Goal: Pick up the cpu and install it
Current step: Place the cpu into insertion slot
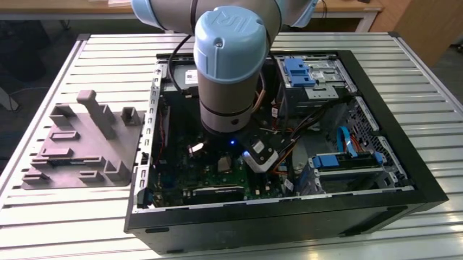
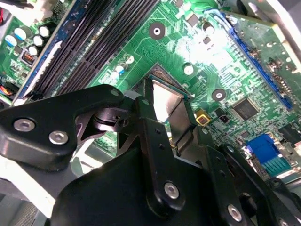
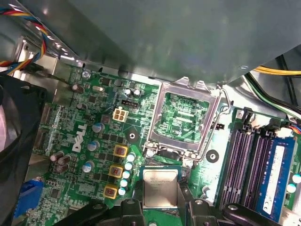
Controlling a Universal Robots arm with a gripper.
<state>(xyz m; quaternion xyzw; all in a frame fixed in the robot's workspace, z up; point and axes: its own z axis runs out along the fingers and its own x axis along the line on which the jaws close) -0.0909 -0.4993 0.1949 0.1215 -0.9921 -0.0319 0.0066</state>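
Your arm [image 1: 230,65] stands near vertical, reaching down into the open computer case [image 1: 275,230]. The gripper [image 3: 160,200] is clenched on the cpu [image 3: 160,187], held just beside the open socket [image 3: 183,117] in the first wrist view; the second wrist view shows you the fingers [image 2: 150,132] flanking it

Open black computer case [image 1: 275,230] sits on slatted metal table [image 1: 65,216]. Inside case: green motherboard [image 3: 84,155], dark memory slots [image 3: 244,165], blue drive bracket [image 1: 298,71], blue cable [image 1: 343,142]. Grey plastic tray [image 1: 72,162] with upright posts lies just outside case, on the exterior view's left.
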